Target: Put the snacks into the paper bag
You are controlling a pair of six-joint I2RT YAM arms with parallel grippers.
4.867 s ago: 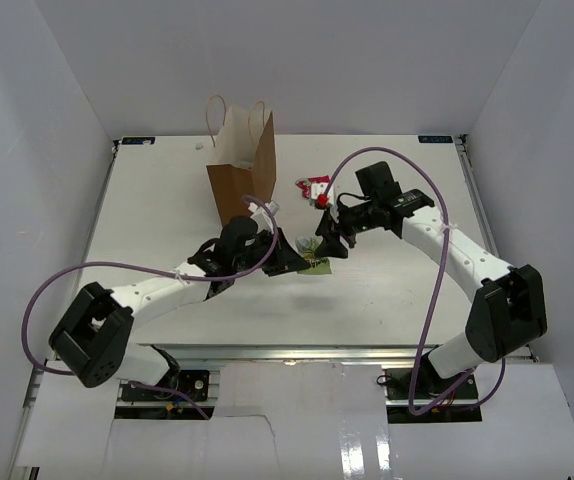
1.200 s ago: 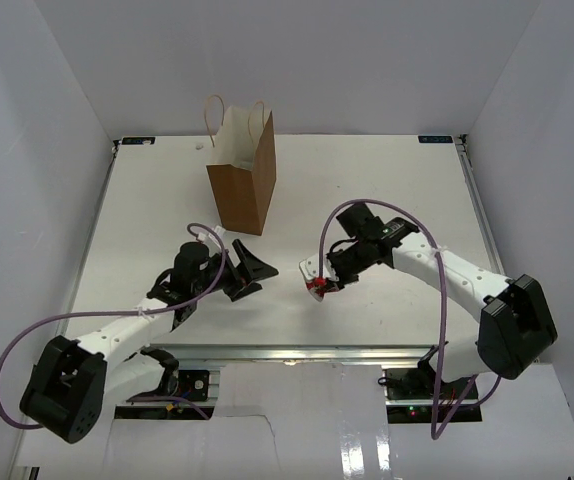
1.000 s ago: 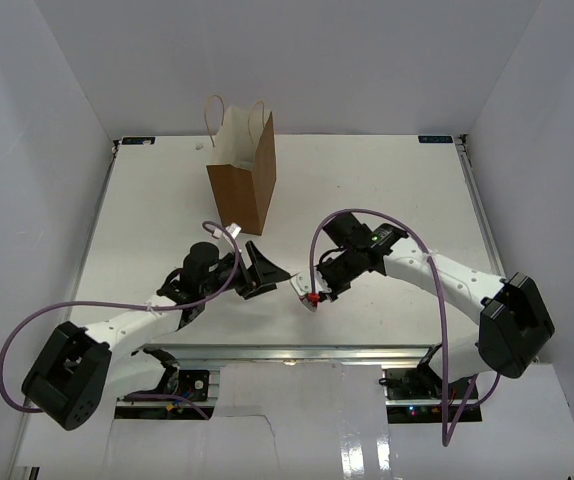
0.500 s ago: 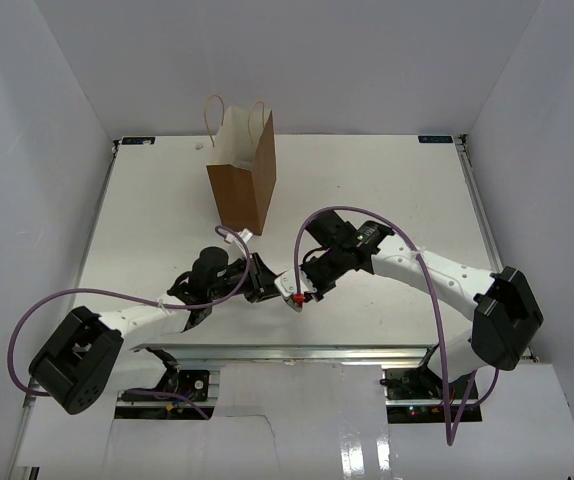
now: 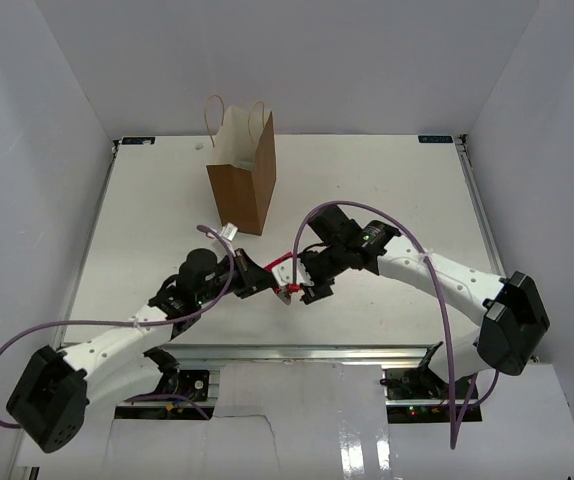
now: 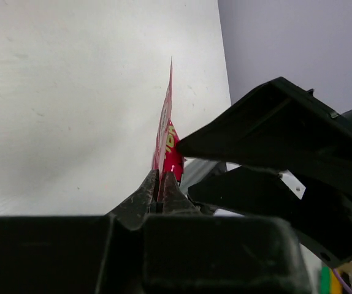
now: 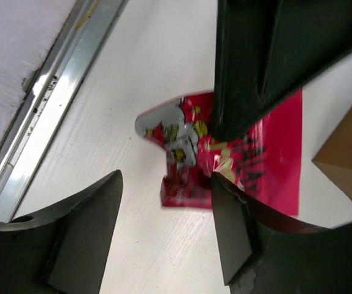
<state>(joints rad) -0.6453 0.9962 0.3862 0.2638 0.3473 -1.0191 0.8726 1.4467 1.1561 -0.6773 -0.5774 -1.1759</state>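
Left wrist view: the left pincer (image 6: 162,182) is pinched tight on the lower edge of a crinkly red-pink foil packet (image 6: 166,138). The packet stands edge-on, rising straight up from the fingertips over the white tabletop (image 6: 72,92). Just to its right are the black fingers (image 6: 274,131) of the right pincer, spread apart from one another.

In the right wrist view the right pincer (image 7: 167,184) has its jaws parted and grips nothing. The packet's printed face shows in the gap beyond them, and a black finger of the left pincer crosses its upper part. A corner of the upright brown kraft paper bag (image 7: 348,153) shows at the right edge.

From the top external view the two pincers meet near the front middle of the tabletop, with the packet between them. The bag stands farther back and to the left, apart from the packet, its mouth facing up and its two cord handles raised.
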